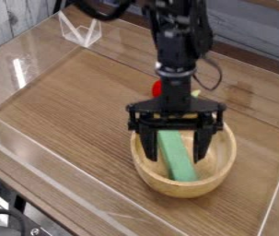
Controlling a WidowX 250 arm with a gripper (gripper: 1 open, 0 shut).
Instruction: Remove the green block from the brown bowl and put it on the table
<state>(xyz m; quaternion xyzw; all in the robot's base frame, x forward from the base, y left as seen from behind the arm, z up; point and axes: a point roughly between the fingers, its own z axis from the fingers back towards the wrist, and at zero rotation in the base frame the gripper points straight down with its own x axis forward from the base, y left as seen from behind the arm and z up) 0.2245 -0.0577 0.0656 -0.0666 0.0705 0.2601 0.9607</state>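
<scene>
The brown bowl [215, 179] sits on the table [68, 101] right of center, near the front. Inside it the green block [179, 160] lies slanted, one end leaning up toward the back rim. My gripper [175, 151] hangs straight down over the bowl, open. Its two dark fingers [145, 147] reach inside the rim, one on each side of the block, with a visible gap to it. Nothing is held.
A red round toy [160, 89] peeks out behind the gripper's body, just beyond the bowl. Clear acrylic walls [31, 55] ring the table, and a small clear stand [80, 30] sits at the back left. The arm's cable trails off at the back right.
</scene>
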